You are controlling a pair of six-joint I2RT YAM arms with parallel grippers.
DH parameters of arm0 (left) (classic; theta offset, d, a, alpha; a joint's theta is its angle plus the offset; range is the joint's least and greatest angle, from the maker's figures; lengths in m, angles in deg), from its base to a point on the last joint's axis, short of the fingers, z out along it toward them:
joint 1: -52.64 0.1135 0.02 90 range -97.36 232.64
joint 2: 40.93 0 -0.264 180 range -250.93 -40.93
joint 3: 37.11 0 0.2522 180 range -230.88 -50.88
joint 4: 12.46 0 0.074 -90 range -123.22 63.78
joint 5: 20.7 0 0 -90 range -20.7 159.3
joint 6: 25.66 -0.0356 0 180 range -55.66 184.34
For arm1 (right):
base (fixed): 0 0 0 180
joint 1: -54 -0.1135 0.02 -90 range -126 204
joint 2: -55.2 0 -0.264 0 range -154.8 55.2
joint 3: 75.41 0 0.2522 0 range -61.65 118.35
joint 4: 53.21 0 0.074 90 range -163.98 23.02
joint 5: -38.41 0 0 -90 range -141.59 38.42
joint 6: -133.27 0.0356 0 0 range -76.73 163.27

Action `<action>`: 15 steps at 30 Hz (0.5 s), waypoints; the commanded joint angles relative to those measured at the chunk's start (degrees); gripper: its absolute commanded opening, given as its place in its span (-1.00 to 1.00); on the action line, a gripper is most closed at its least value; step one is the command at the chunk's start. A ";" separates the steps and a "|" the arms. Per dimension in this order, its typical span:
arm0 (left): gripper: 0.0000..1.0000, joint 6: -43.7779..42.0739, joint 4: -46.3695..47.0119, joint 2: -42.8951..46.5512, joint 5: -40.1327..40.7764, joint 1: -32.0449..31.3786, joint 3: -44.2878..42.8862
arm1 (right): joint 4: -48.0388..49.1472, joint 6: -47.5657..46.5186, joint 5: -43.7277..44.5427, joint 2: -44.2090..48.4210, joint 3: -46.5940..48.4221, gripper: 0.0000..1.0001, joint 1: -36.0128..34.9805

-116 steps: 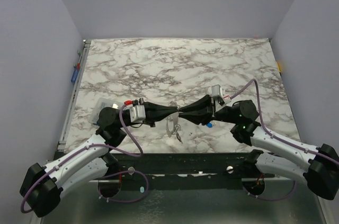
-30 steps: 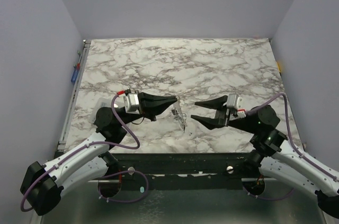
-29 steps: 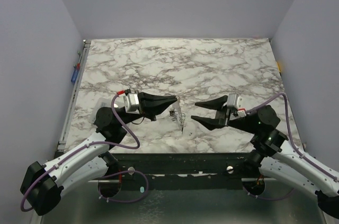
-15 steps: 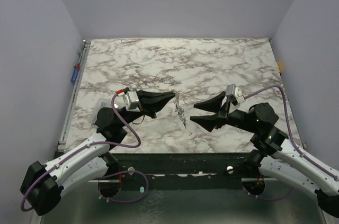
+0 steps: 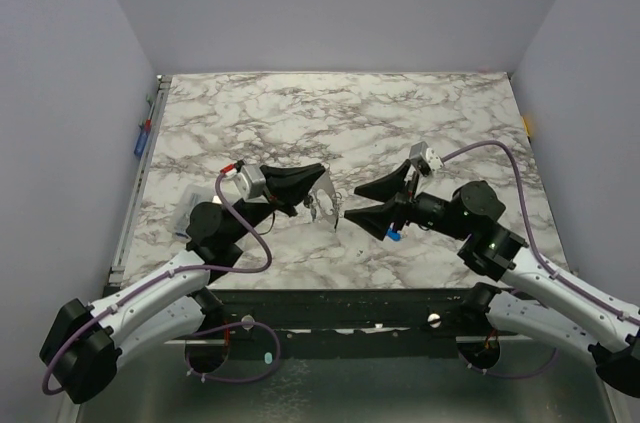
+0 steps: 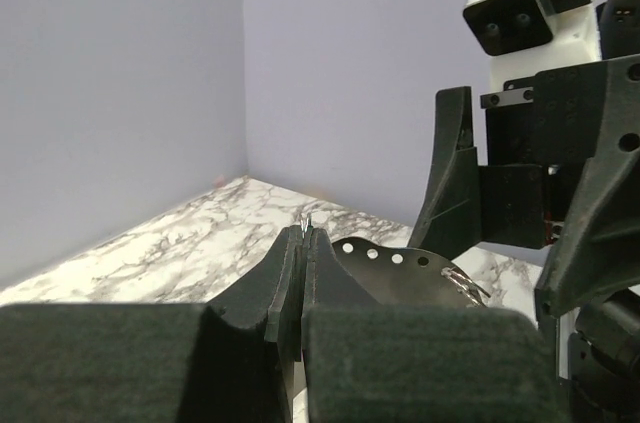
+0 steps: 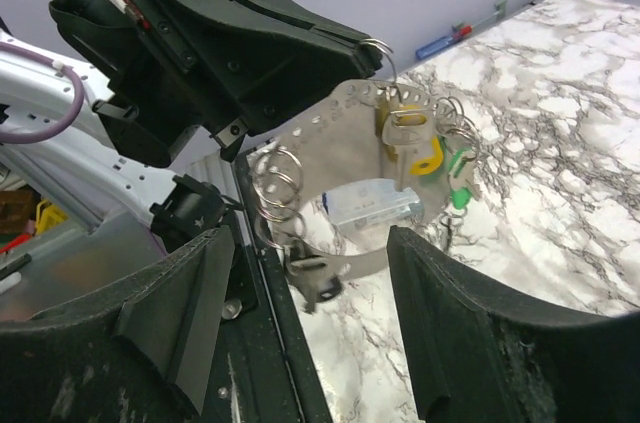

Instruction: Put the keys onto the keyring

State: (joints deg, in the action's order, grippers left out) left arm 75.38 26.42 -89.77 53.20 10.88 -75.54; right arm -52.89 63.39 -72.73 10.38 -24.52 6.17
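Near the front edge of the white-and-grey marbled desk (image 5: 420, 133), right of its middle, a small blue object (image 5: 395, 236) lies under the right arm. Just beyond it, over the desk's front middle, the black right gripper (image 5: 352, 203) has its jaws spread wide and holds nothing. Its tips are just beside the hanging silvery metal keyring (image 7: 335, 148), a perforated band carrying wire loops. Small yellow and green things lie on the desk behind it. The black left gripper (image 5: 320, 172) is clamped tight on the keyring's metal band.
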 commanded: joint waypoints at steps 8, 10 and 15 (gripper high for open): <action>-1.00 -0.37 3.99 -2.28 4.16 -0.67 0.10 | 3.01 -2.24 2.72 -2.60 1.85 0.45 -1.72; -1.00 -0.33 4.21 -2.39 4.03 -0.74 0.14 | 3.25 -3.82 3.47 -2.93 1.63 0.45 -1.82; -1.00 -0.11 4.53 -2.46 3.94 -0.95 0.31 | 3.89 -7.50 5.40 -3.62 1.40 0.44 -1.91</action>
State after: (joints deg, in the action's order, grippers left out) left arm 75.23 26.59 -92.48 55.89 10.49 -75.50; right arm -51.18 59.91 -70.26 7.17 -24.31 4.66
